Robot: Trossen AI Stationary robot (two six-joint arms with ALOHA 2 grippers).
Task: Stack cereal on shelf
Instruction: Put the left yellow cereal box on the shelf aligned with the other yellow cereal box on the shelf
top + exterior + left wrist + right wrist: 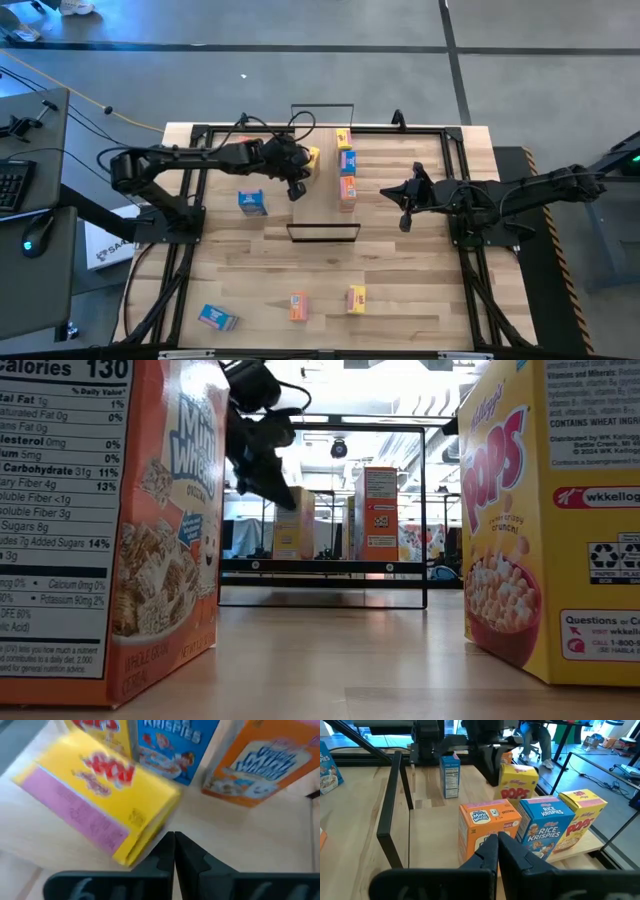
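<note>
Shelf [322, 175]: light-wood board, black wire loops at both ends; I see the full outline only in high view. Bare board on the near half toward the front loop.

Three upright cardboard boxes in a row: yellow [582, 820], blue [542, 827], orange [487, 827], just ahead of right gripper [497, 845], fingers clenched, empty.

Tilted yellow box [100, 795] just ahead of left gripper [174, 851], fingers pressed together, holding nothing; left wrist view shows a pink side panel.

Low view: two loose boxes [110, 530] fill the foreground.

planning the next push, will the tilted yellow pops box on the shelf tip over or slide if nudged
The yellow Pops box already leans in the left wrist view, so it probably tips rather than slides. Thin cardboard, likely light and easily dented. The shelf board looks smooth, so some sliding is possible.
</note>
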